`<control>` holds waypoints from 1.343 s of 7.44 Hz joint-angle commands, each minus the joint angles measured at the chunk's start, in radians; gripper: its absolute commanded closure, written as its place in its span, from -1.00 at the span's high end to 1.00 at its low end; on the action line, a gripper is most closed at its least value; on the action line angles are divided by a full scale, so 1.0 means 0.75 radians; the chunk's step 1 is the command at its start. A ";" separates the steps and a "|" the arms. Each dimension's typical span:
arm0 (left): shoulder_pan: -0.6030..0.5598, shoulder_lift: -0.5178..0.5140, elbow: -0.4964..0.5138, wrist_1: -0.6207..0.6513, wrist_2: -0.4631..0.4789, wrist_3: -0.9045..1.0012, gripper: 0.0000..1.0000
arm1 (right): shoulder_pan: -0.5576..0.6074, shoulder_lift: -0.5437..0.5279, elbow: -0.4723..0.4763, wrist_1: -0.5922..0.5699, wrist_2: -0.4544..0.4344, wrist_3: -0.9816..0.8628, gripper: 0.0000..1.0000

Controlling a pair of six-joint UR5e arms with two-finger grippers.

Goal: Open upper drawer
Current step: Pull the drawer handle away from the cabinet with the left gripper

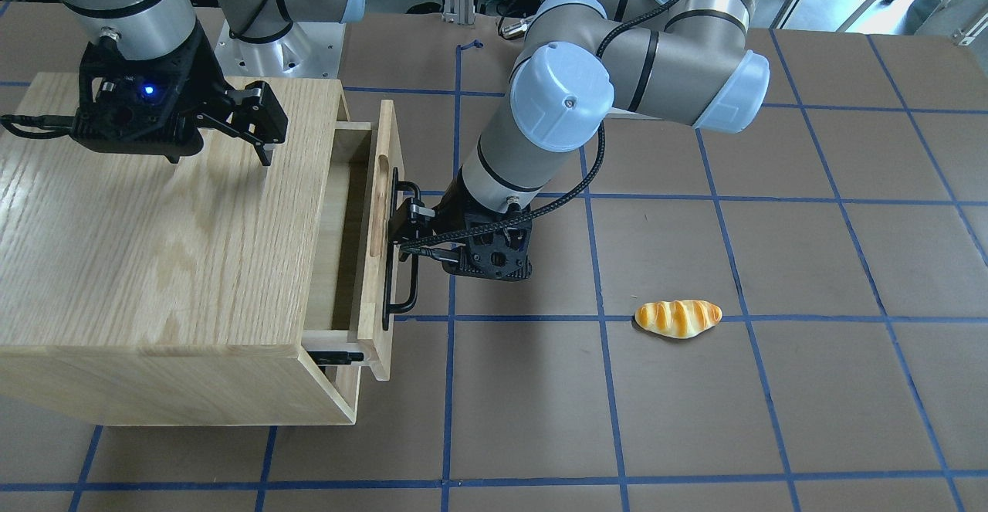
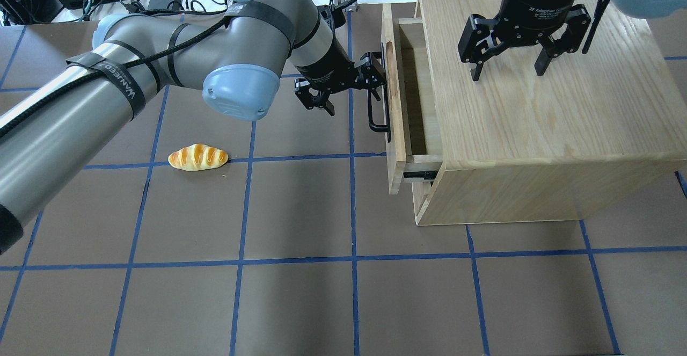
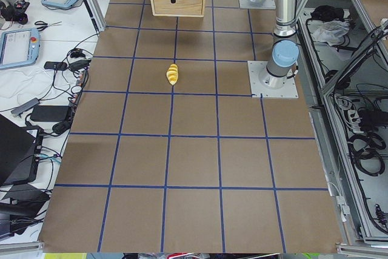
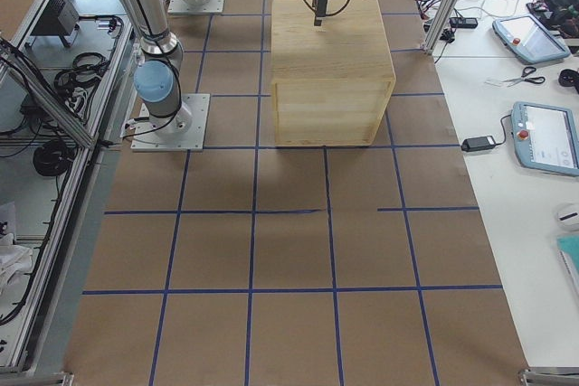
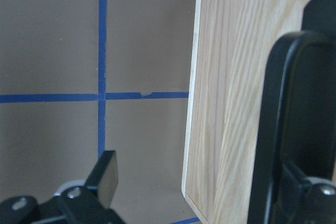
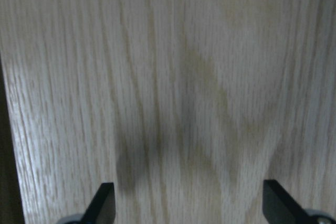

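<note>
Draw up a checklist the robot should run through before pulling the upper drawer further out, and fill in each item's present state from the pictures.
1. The upper drawer is partly out of the cabinet: ok.
2. The left gripper is at the handle, jaws open astride the bar: ok.
3. The left gripper is clamped on the bar: not ok.
4. The right gripper is open above the cabinet's top: ok. Whether it presses down: cannot tell.
5. The bread roll lies well apart from the drawer front: ok.
6. The slide rail shows and looks straight: ok.
</note>
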 commanded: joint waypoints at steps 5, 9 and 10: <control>0.098 0.060 -0.025 -0.024 0.023 0.086 1.00 | 0.001 0.000 0.000 0.000 0.000 0.001 1.00; 0.214 0.107 -0.019 -0.149 0.015 0.241 1.00 | 0.001 0.000 0.002 0.000 0.000 0.001 1.00; 0.231 0.115 -0.035 -0.161 0.023 0.278 1.00 | 0.001 0.000 0.000 0.000 0.000 -0.001 1.00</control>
